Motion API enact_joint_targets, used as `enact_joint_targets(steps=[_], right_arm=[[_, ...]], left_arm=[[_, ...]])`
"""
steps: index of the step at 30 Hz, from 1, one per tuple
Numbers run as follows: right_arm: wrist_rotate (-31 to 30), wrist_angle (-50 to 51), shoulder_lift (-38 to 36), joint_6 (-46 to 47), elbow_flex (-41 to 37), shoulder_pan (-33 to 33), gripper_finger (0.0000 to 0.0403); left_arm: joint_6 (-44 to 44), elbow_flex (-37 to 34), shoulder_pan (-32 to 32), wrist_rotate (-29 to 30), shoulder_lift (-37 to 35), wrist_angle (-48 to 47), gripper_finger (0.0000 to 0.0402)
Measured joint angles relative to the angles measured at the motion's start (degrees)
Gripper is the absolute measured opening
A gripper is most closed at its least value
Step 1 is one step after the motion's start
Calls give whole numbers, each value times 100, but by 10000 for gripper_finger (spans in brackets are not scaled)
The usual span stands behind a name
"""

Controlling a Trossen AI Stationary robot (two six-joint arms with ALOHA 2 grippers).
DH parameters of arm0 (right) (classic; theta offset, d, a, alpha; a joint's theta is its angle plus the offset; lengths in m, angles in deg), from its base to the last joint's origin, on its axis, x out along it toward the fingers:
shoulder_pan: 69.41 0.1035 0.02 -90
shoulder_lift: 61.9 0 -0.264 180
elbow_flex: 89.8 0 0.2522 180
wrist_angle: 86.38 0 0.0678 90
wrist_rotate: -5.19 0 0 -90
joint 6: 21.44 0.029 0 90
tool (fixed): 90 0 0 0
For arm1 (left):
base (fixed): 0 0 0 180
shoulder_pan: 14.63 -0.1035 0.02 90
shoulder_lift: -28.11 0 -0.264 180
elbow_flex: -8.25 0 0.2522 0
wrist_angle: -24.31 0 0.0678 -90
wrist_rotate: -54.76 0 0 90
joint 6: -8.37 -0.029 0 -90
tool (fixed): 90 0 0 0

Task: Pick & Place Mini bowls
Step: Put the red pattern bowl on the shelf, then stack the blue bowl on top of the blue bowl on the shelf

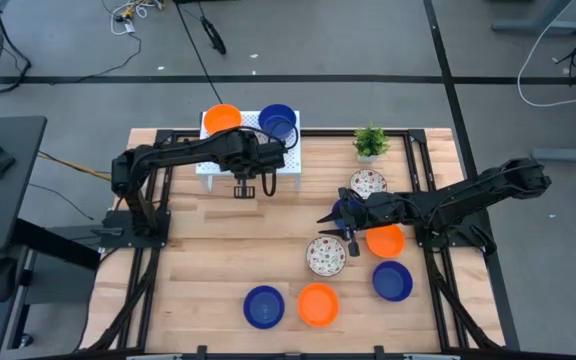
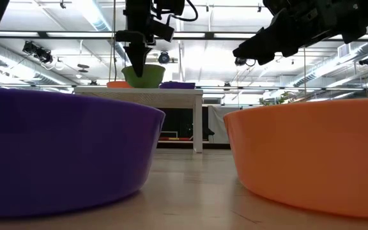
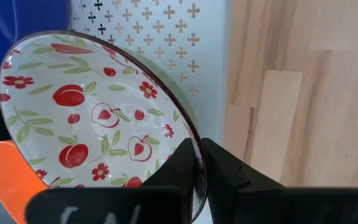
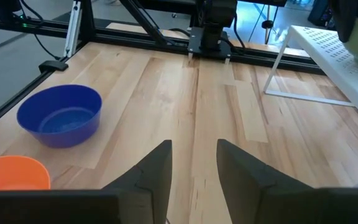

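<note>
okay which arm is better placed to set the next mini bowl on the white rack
The left. Its end effector is shut on the rim of a fruit-patterned bowl, held over the white rack beside the orange bowl. The right end effector is open and empty, well above the table.

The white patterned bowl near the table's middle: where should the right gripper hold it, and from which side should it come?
Take the patterned bowl by its thin rim, coming from above, one finger inside and one outside. It sits upright and shallow, open side up. The open right gripper is close beside it.
</note>
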Motion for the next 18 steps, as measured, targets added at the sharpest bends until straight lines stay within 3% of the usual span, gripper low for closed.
enact_joint_targets(steps=[13, 18], right_arm=[[1, 2, 0, 0, 0, -2, 130], [0, 4, 0, 0, 0, -1, 130]], left_arm=[[12, 0, -2, 104, -2, -2, 96], [69, 0, -2, 100, 0, -2, 142]])
